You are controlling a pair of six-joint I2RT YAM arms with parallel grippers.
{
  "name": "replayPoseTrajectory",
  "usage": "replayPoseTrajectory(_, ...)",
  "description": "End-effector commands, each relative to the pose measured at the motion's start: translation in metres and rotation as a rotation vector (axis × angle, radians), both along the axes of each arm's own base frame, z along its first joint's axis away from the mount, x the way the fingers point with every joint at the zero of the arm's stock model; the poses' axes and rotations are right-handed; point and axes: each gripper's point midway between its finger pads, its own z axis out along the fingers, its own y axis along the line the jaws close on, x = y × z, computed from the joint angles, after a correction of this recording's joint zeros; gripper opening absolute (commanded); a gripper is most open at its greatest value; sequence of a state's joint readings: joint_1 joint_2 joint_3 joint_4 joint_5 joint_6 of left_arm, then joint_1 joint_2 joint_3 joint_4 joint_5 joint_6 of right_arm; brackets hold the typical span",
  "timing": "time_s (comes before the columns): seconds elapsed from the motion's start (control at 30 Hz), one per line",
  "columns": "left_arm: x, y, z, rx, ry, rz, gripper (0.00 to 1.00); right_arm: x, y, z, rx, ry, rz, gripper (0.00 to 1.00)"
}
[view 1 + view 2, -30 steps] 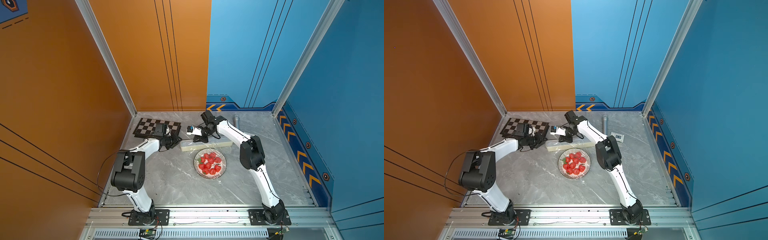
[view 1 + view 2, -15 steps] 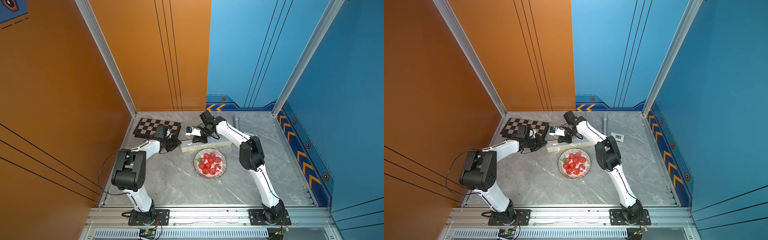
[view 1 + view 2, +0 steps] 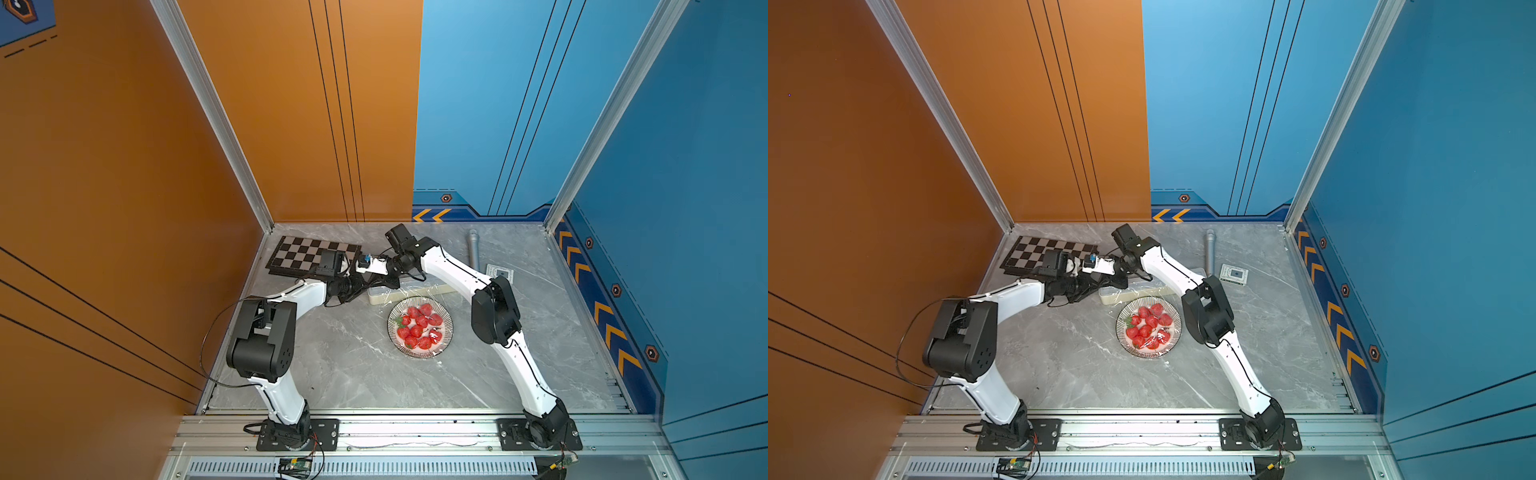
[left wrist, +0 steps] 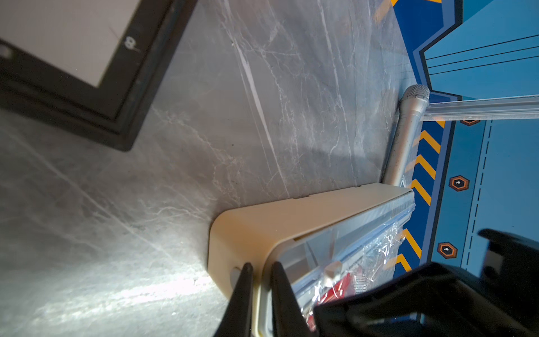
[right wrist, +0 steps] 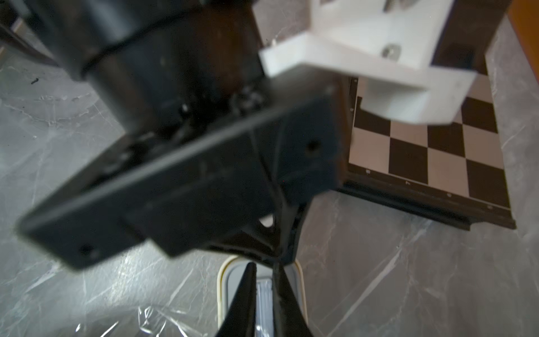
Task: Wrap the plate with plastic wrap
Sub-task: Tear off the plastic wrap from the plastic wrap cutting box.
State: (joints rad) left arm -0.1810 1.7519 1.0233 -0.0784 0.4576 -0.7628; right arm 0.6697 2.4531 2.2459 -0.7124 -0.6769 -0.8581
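While left gripper [image 3: 363, 290] & right gripper [image 3: 390, 284] are meeting at one end of the wrap box [image 3: 378, 296] in both top views, the plate [image 3: 449, 330] is sitting just beside it. L wrist cam: left gripper [image 4: 259, 264] is clamping the box's end wall. R wrist cam: right gripper [image 5: 264, 264] is pinching a ridged strip on the lid, w/ crinkly film [image 5: 116, 321] lying nearby.

The white plate's [image 3: 419, 354] rim is black-striped, strawberries [image 3: 419, 328] red, chessboard [image 3: 297, 255] black-and-grey.

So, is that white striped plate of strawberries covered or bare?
Covered, apparently: glossy transparent film glints across the striped white plate and its strawberries, running back to the long cream box.
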Motion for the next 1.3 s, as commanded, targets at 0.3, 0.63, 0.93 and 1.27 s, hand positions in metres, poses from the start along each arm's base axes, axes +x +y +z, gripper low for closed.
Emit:
replayPoseTrajectory(0.3, -0.013, 0.019, -0.009, 0.002, 0.06, 0.036, 0.16, 0.016, -0.005, 0.017, 0.04, -0.002, -0.07, 0.18)
replayPoseTrajectory(0.63, -0.011, 0.015, 0.028, 0.006, -0.017, 0.014, 0.64, 0.039, -0.112, 0.051, -0.024, 0.007, -0.317, 0.43)
replayPoseTrajectory(0.93, -0.016, -0.004, 0.024, 0.062, 0.007, -0.06, 0.99, 0.035, -0.203, 0.08, 0.011, 0.187, -0.789, 0.6)
replayPoseTrajectory(1.27, -0.012, -0.02, 0.007, 0.084, 0.051, -0.113, 0.99, 0.005, -0.239, 0.028, 0.114, 0.553, -1.126, 0.69)
